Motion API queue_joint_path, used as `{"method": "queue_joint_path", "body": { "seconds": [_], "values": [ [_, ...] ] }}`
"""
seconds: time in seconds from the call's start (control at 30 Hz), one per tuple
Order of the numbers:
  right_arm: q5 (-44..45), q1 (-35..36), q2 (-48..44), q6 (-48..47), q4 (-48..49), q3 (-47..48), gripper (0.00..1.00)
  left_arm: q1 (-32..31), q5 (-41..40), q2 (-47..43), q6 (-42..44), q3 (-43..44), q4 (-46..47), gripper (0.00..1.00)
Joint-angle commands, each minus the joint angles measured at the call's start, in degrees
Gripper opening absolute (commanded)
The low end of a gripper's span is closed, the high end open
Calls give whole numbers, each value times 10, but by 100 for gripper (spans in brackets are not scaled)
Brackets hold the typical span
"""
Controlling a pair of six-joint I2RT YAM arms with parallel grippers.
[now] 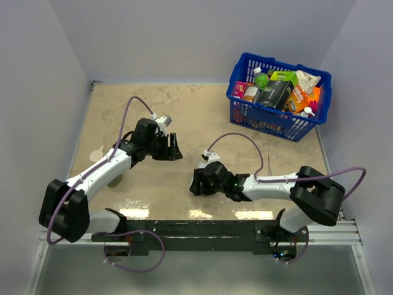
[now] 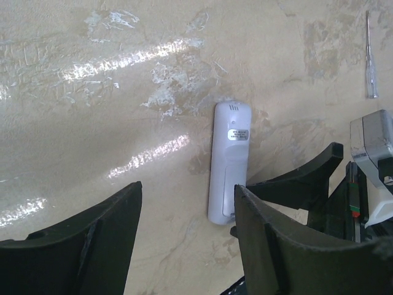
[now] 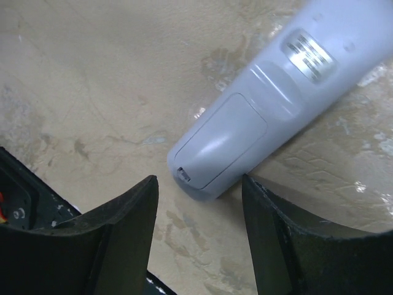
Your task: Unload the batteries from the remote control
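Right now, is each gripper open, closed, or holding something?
Left gripper: open, holding nothing.
Right gripper: open, holding nothing; remote control lies just ahead.

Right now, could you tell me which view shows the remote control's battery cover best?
The right wrist view: the remote control lies back-up, close and large, cover shut, latch visible. The left wrist view shows it smaller, one corner behind a finger. The top external view does not show it clearly.

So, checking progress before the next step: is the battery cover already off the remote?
No, in the right wrist view the remote control lies back up with its battery cover still closed in place.
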Motion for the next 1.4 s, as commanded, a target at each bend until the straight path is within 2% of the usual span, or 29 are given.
{"method": "queue_joint_path", "body": {
  "seconds": [0.0, 0.13, 0.23, 0.33, 0.43, 0.63, 1.0, 1.37],
  "values": [
    [-16, 1, 1, -6, 1, 42, 59, 0, 10, -1, 25, 4, 27, 66],
    [1, 1, -17, -23, -49, 57, 59, 0, 11, -14, 21, -8, 23, 66],
    [32, 1, -49, -71, -76, 65, 58, 0, 10, -37, 12, -27, 22, 66],
    [80, 5, -61, -165, -83, 70, 59, 1, 11, -54, 9, -43, 14, 66],
    [92, 12, -62, -250, -62, 71, 63, 5, 19, -59, 8, -48, 2, 66],
    [64, 29, -30, -359, -46, 89, 68, 90, 131, -65, 16, -72, 7, 66],
    [85, 61, 4, -398, -4, 90, 66, 99, 113, -81, 30, -88, 13, 66],
    [101, 68, 31, -416, -20, 94, 64, 99, 113, -85, 29, -92, 14, 66]
  ]
}}
